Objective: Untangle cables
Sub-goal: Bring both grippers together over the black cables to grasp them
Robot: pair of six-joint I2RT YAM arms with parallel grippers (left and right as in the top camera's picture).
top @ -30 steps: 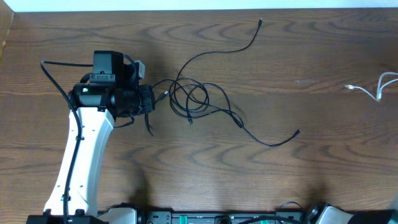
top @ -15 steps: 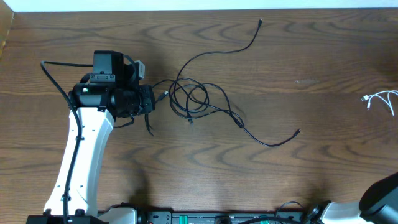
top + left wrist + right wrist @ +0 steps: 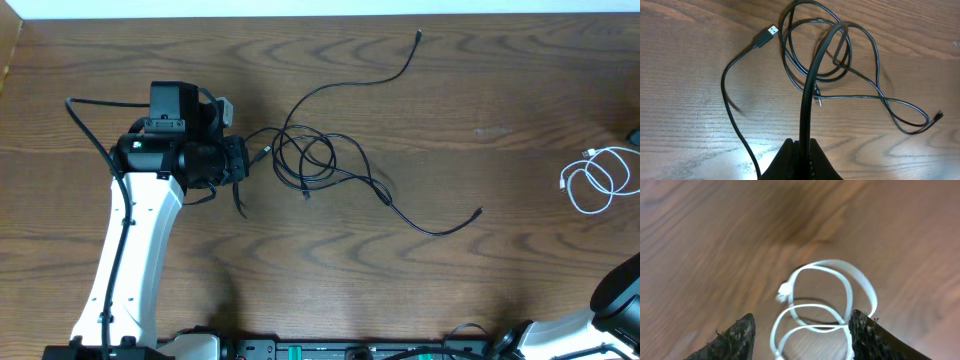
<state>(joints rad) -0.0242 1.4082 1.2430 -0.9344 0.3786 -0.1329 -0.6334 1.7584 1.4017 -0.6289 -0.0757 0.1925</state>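
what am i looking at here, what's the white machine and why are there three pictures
This is a robot with two arms at a wooden table. The wide picture looks straight down; the other two come from a camera on each wrist. A tangle of thin black cables lies mid-table, a looped white cable near the right edge. The left gripper is shut on a strand of the black cables. The right gripper is open above the white cable, holding nothing.

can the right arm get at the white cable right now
Probably yes: the right pincer hangs open over the white cable, and nothing shows between them.
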